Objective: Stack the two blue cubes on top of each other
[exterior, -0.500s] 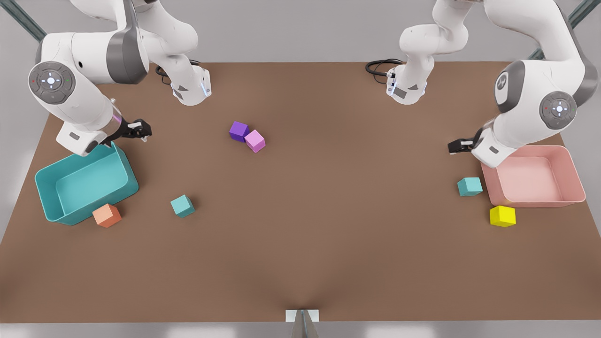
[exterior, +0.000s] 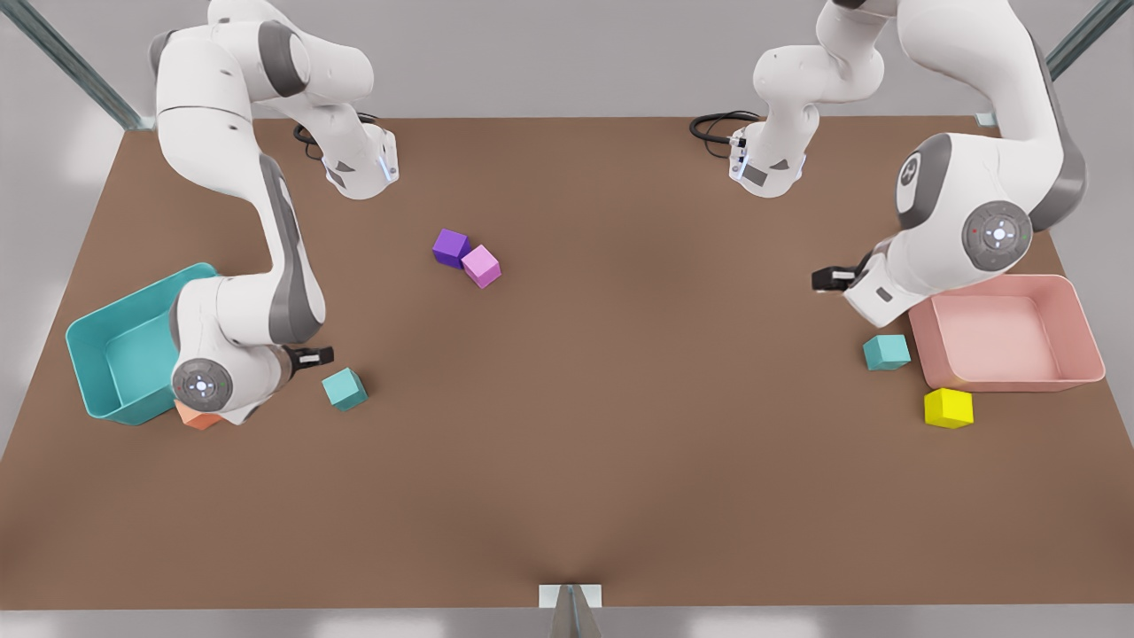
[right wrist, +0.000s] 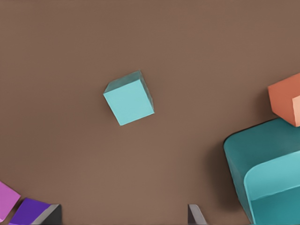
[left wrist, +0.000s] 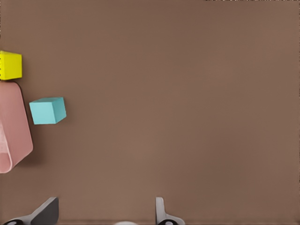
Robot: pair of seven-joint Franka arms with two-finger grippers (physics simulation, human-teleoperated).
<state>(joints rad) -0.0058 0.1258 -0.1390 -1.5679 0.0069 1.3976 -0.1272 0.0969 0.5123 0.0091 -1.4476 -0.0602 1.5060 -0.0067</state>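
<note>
Two blue cubes, each flat on the brown table (exterior: pixel 576 461), well apart and unstacked.

Front view. First blue cube (exterior: pixel 345 389) toward the front view's left, near the teal bin (exterior: pixel 89 372). Right hand (exterior: pixel 317 356) raised above the table near this cube, on its bin side, not touching it; state of the fingers not readable here. Orange cube (exterior: pixel 199 418) at the bin's near corner, partly hidden behind the right arm's wrist. Second blue cube (exterior: pixel 887 352) toward the front view's right, just beside the pink bin (exterior: pixel 1010 385), with a yellow cube (exterior: pixel 948 408) near the bin's front wall. Left hand (exterior: pixel 828 279) raised above the table, beyond the second blue cube and apart from it. Purple cube (exterior: pixel 450 247) and pink cube (exterior: pixel 481 266) touching each other farther back, between the arms.

Left wrist view. Left hand (left wrist: pixel 104 213) open and empty, its two fingertips (left wrist: pixel 161 211) spread wide over bare table. Second blue cube (left wrist: pixel 48 110) off to the side, next to the pink bin (left wrist: pixel 14 136), the yellow cube (left wrist: pixel 10 65) just past it.

Right wrist view. Right hand (right wrist: pixel 122 215) open and empty, fingertips (right wrist: pixel 194 214) wide apart. First blue cube (right wrist: pixel 129 98) ahead of the fingers, turned at an angle to them and not yet between them. Teal bin (right wrist: pixel 262 164) and orange cube (right wrist: pixel 283 98) to one side; purple cube (right wrist: pixel 28 211) and pink cube (right wrist: pixel 7 199) to the other.
</note>
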